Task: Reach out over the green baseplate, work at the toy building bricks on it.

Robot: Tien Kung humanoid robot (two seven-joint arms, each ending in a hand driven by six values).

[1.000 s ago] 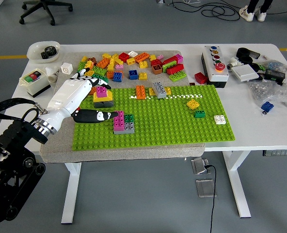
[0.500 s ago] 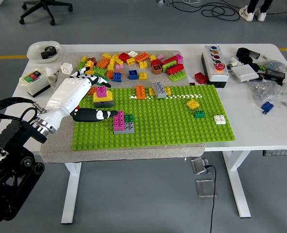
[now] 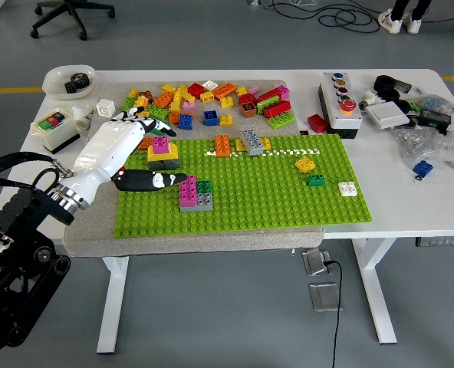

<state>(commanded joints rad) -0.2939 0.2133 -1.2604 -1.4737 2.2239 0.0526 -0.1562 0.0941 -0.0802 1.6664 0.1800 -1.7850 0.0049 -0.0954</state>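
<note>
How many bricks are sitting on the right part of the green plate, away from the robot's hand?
3 on the green baseplate: a yellow brick, a small green brick just below it, and a white brick nearest the right edge. None looks hidden there.

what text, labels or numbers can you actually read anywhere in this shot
None is legible.
White cube: dark marks on its faces, too small to read.
Button box with coloured buttons: no readable labels.
Green and red switch box: print too blurred.
Bagged parts at the table's right end: any print is blurred.
Bricks on the green baseplate: no lettering visible.
</note>
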